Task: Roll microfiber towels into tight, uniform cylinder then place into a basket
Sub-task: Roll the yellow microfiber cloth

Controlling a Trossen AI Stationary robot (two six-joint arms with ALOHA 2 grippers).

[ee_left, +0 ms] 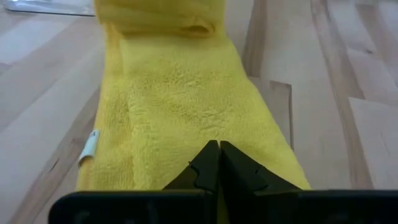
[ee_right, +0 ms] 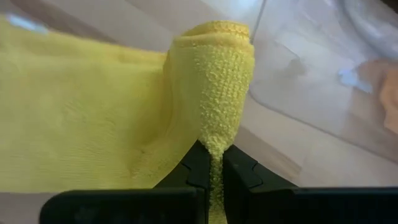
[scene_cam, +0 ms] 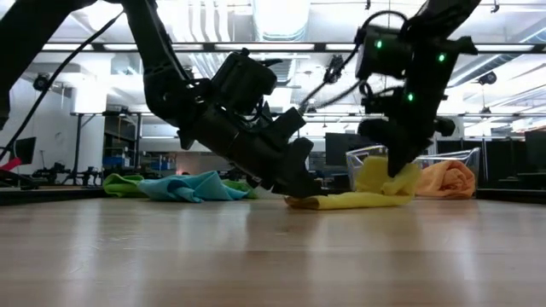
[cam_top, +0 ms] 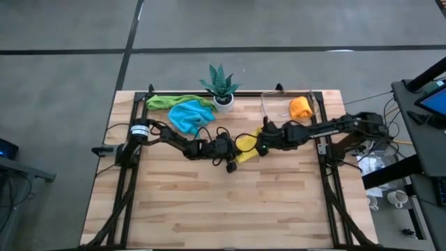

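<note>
A yellow towel (cam_top: 246, 144), folded into a long strip, lies mid-table between my two grippers. My left gripper (ee_left: 219, 154) is shut, its tips on one end of the strip. My right gripper (ee_right: 214, 163) is shut on the other end, which stands up off the table (scene_cam: 384, 177). An orange towel roll (cam_top: 301, 107) sits in the clear basket (cam_top: 270, 104) at the far right. A light blue towel (cam_top: 189, 116) and a green towel (cam_top: 166, 102) lie bunched at the far left. My left gripper's shut fingertips (ee_left: 208, 163) rest on the strip's end nearest that arm (ee_left: 205, 127), coming in slanting down along the strip. That end lies flat on the table (scene_cam: 299, 202). Whether any layer is caught between the fingers cannot be told. My right gripper pinches a folded, several-layer ridge of the strip's other end (ee_right: 217, 93) between its two fingers, coming from above and slanting down. That end is lifted and bunched upright (scene_cam: 380, 175), while the strip's remaining length stays slack on the table.
A potted green plant (cam_top: 221, 87) stands at the far edge between the loose towels and the basket. A black frame (cam_top: 322, 150) runs along the table's left and right sides. The near half of the wooden table (cam_top: 230, 209) holds no objects.
</note>
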